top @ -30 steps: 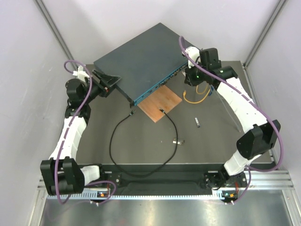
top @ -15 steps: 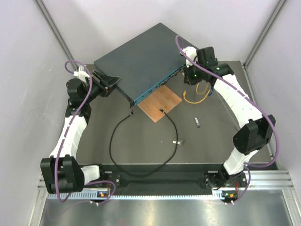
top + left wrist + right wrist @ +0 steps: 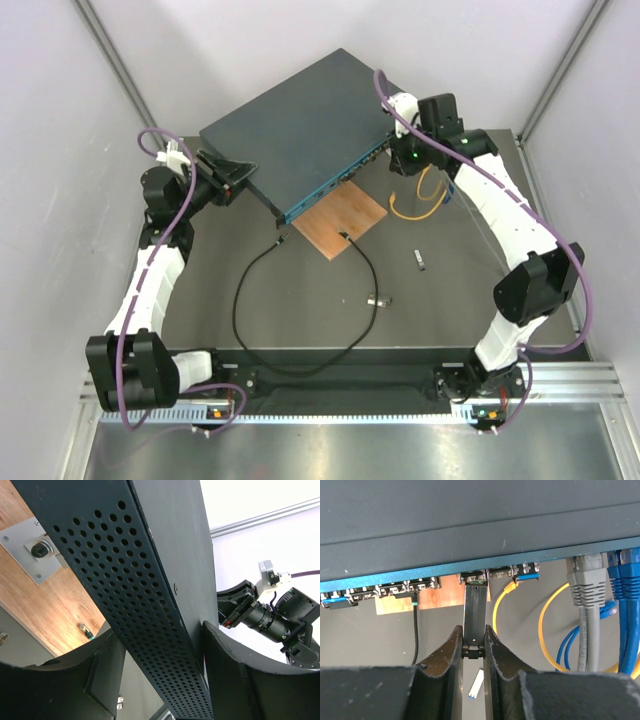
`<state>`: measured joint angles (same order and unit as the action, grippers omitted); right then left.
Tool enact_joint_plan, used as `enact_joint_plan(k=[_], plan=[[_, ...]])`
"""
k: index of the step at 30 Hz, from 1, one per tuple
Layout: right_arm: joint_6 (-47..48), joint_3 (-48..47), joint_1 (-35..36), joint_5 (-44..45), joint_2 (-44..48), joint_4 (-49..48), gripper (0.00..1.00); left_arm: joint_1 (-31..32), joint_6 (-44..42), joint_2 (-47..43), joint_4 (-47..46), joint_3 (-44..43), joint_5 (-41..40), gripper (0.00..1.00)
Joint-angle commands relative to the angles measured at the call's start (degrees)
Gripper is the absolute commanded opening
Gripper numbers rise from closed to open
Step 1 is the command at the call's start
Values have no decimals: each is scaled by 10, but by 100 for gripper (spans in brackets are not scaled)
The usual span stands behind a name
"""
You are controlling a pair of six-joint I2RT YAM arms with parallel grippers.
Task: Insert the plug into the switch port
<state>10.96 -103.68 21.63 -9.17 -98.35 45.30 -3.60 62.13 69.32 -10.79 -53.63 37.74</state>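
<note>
Top view: the front face of the switch [image 3: 300,125] is too small to separate into sockets. The plug [image 3: 281,240], just off the switch's near corner, is too small to tell whether it touches.

Right wrist: the far end of the dark strip [image 3: 475,605] in the right gripper [image 3: 472,630] is hidden at a switch port [image 3: 472,577]. The blue cables [image 3: 625,605] are cut by the frame edge.

Left wrist: the switch is cut off top and bottom. Contact between the left gripper [image 3: 162,629] and the switch wall is not resolvable.

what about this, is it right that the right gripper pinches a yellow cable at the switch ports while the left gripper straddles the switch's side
No. The right wrist view shows the right gripper pinching a flat grey stick, not the yellow cable, at the switch ports; the left gripper straddles the switch's side.
</note>
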Motion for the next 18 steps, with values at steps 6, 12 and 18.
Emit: enact_joint_plan(k=[6,12,18], plan=[[-1,-39,9,-28,-10,-8,0,11,-32,8,-56,-24,-4,1],[2,-40,10,-30,-13,-12,0,11,-31,11,-56,-24,-4,1],[20,-43,10,-35,-15,-18,0,11,-32,12,-56,-24,-3,0]])
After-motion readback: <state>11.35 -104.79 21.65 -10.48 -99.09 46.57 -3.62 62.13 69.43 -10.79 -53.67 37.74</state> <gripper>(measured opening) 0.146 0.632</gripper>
